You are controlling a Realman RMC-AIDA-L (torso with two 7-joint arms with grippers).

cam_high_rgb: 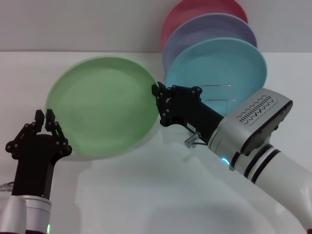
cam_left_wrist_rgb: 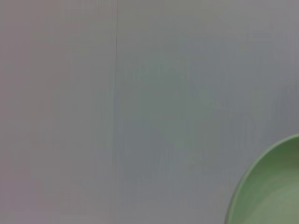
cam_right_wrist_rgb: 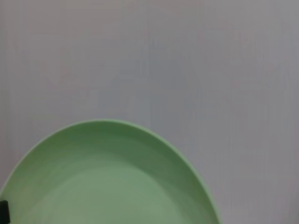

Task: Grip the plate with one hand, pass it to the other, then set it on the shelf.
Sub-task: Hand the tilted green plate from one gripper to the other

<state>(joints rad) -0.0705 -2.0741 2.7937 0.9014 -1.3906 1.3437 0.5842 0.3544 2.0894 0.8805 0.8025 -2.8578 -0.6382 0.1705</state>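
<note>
My right pincer was clamped on the rim of the plate, holding it tilted above the tabletop. My left pincer stood narrowly parted beside its left edge. It looked stiff, smooth, slippery; I judged the rim the only hold.

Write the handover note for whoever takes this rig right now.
Right gripper: shut on the plate at its right rim, holding it tilted above the table.
Left gripper: nearly shut at the plate's left rim, not clearly gripping.
Shelf: behind the right arm; three other plates stand there.
Done: plate picked up.
Left: finish the pass, then set the plate on the shelf.
</note>
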